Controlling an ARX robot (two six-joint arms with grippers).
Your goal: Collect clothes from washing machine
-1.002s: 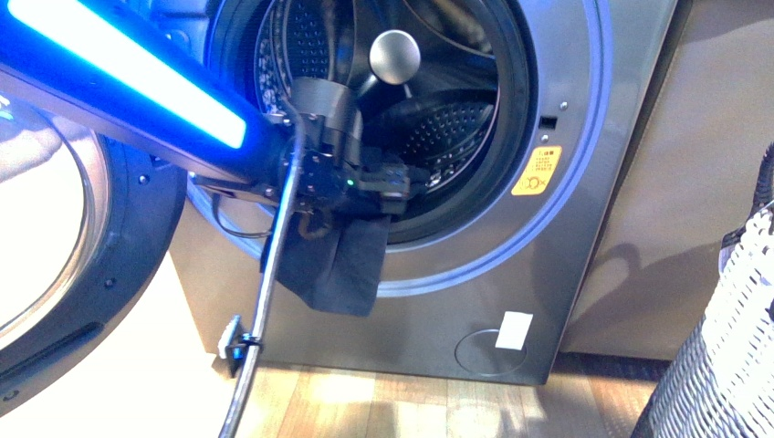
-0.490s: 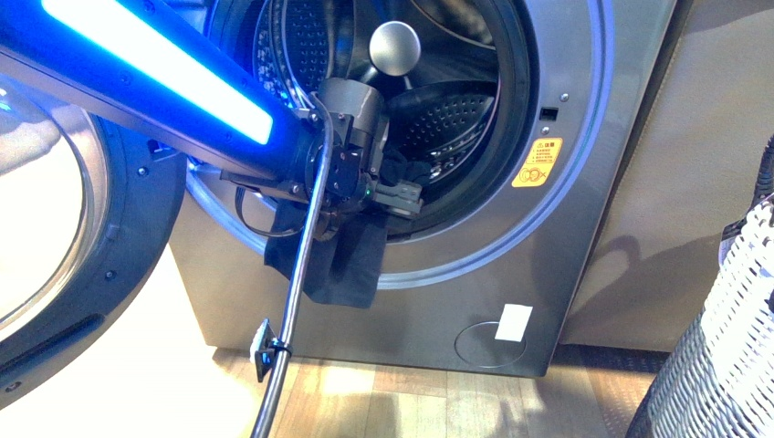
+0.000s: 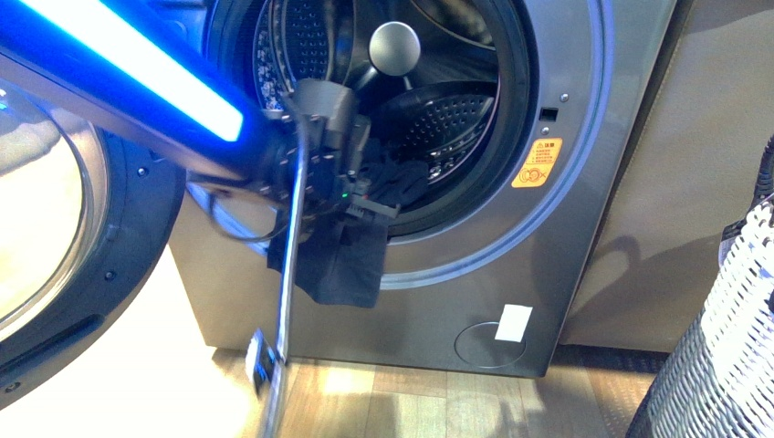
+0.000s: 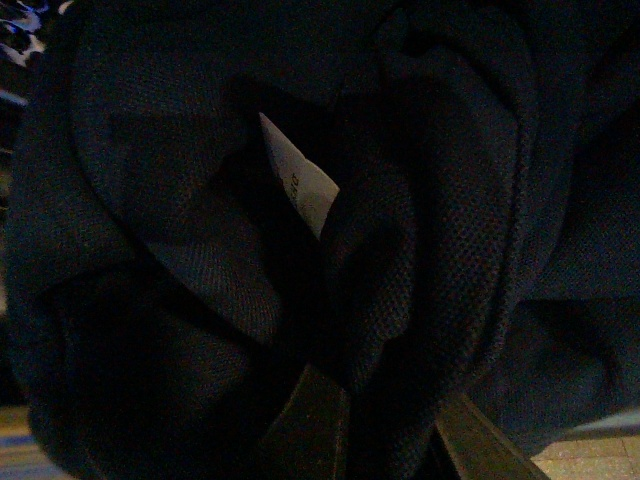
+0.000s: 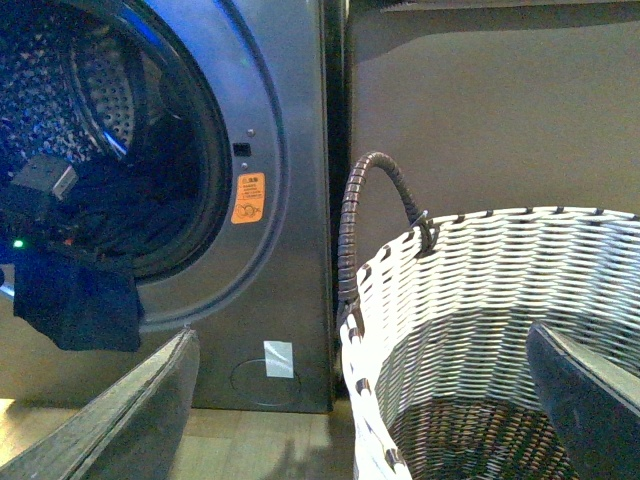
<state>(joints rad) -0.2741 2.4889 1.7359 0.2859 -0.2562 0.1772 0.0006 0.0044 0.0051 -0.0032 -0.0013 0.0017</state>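
The grey washing machine (image 3: 584,228) stands with its round door swung open at the left and the perforated drum showing. My left gripper (image 3: 370,205) sits at the lower lip of the opening, shut on the dark navy clothes (image 3: 342,265), which hang down over the rim. In the left wrist view the navy clothes (image 4: 450,250) fill the picture, with a white label (image 4: 300,185) among the folds, bunched between my fingers (image 4: 310,430). In the right wrist view the washing machine (image 5: 290,150) and the hanging clothes (image 5: 75,300) show at the left. My right gripper (image 5: 365,400) is open and empty above the basket's rim.
A grey-and-white woven basket (image 3: 721,356) stands to the right of the washer; it also shows in the right wrist view (image 5: 480,300) with a dark loop handle (image 5: 370,190). The open door (image 3: 55,228) juts out at the left. The floor is wood planks (image 3: 411,401).
My left gripper has drawn back a little to the left and down from the drum opening, with the clothes still hanging from it. The cable in front swung left.
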